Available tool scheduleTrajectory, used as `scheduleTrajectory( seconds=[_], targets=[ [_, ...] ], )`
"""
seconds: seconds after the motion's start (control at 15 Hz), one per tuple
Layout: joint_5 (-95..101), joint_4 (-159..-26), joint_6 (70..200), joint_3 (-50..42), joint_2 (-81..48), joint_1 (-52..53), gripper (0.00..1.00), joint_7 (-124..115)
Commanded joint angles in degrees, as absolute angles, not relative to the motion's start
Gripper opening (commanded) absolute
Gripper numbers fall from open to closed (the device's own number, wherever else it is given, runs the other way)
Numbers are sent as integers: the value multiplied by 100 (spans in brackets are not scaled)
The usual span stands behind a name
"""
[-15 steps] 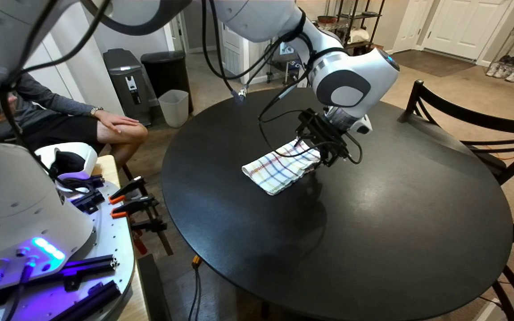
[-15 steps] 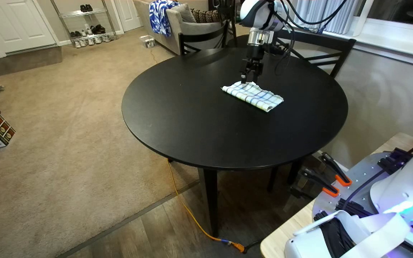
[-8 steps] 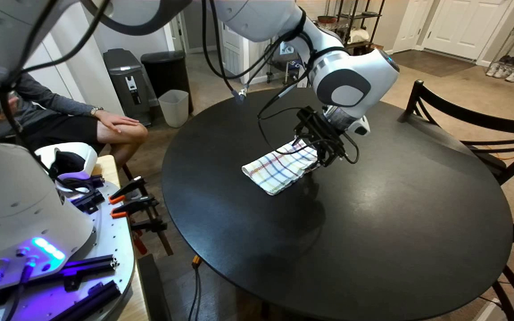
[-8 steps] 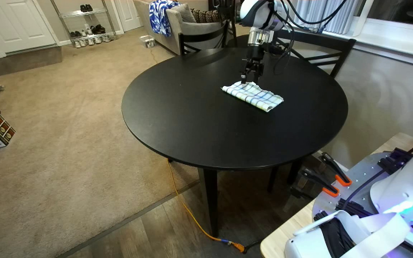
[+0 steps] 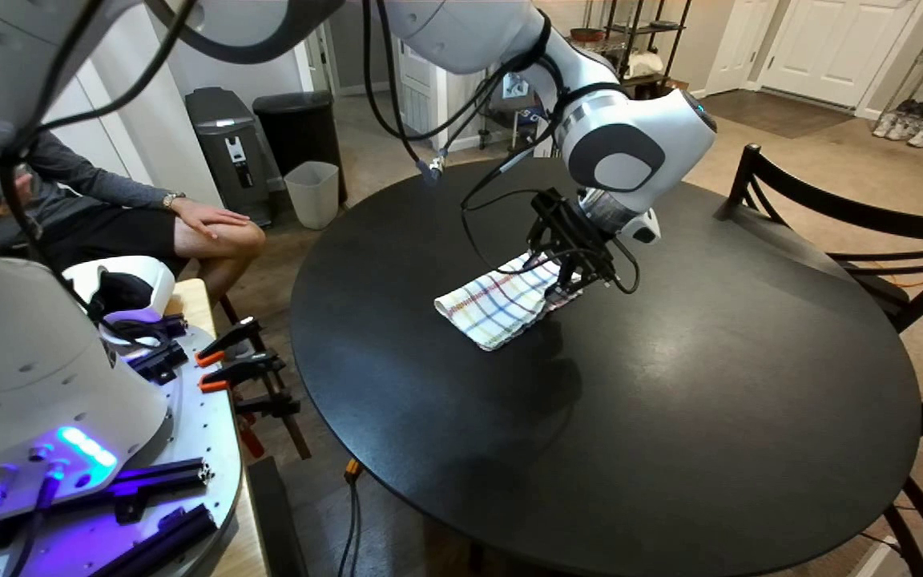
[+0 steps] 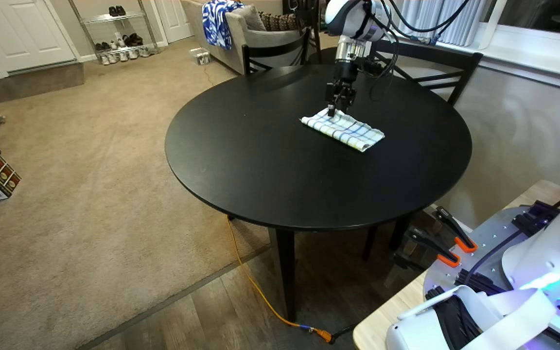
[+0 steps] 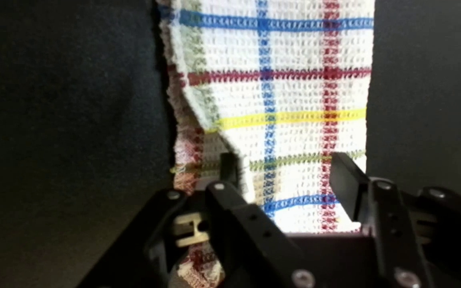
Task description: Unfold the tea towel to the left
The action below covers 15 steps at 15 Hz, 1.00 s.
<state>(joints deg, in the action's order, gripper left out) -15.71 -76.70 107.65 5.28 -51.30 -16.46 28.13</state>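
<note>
In an exterior view, the tea towel (image 5: 495,306) lies on the table (image 5: 710,401) toward ten o'clock, claw (image 5: 543,276) at its two-o'clock end.

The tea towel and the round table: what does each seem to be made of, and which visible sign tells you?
Tea towel: matte fabric, probably cotton; the wrist view shows a coarse thread texture.
Round table: smooth black surface with a satin sheen, judging by the soft glare; perhaps painted wood or laminate, no visible grain settles it.

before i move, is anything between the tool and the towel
Nothing visible stands between them: the wrist view shows the open tool right over the towel. A black cable crosses the towel in an exterior view, but the wrist view shows none.
</note>
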Motion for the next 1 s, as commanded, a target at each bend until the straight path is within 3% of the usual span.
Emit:
scheduleTrajectory(
  seconds=[0.0,0.33,0.93],
  targets=[
    [-1704,-7572,10595,586,-5157,-1716,34,2757],
    [-1701,-7567,10601,586,-5161,-1713,4,2761],
    [-1707,-7712,10700,630,-4992,-1706,2,2857]
  ],
)
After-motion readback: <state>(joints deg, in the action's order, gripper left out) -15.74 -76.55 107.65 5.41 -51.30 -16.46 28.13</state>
